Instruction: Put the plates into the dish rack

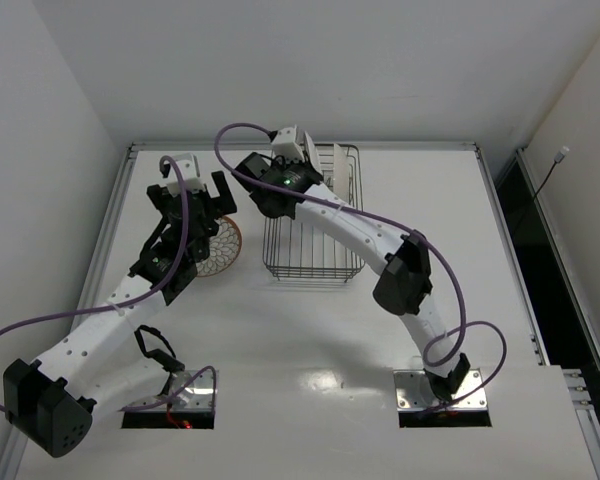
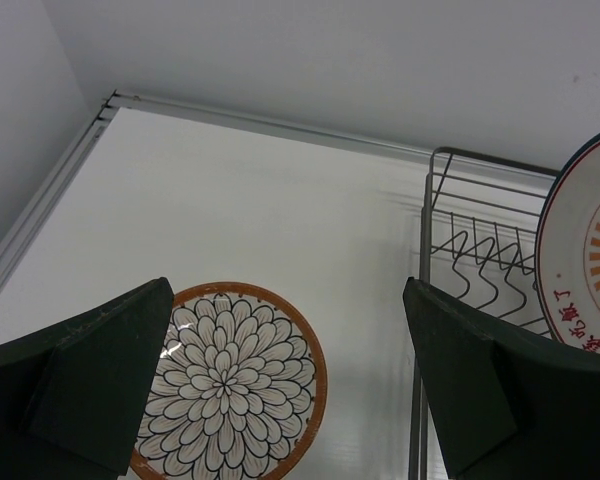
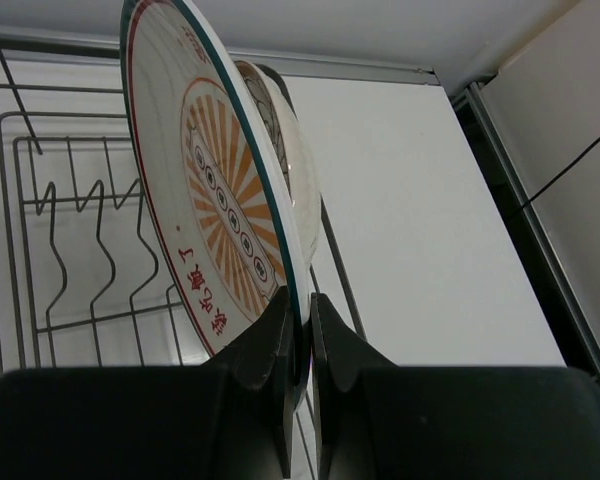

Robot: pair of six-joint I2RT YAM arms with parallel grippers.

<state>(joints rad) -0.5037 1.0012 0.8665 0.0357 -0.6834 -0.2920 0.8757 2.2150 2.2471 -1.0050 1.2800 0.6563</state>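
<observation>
Sunburst plate [image 3: 210,200] – rim hidden between right fingers [image 3: 352,352]

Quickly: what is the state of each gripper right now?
Left gripper: open, holding nothing.
Right gripper: shut on the round white plate with dark rim and orange sunburst centre.

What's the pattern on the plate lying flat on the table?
The plate shows dark-outlined white petals inside an orange rim; the left wrist view shows it best.
</observation>
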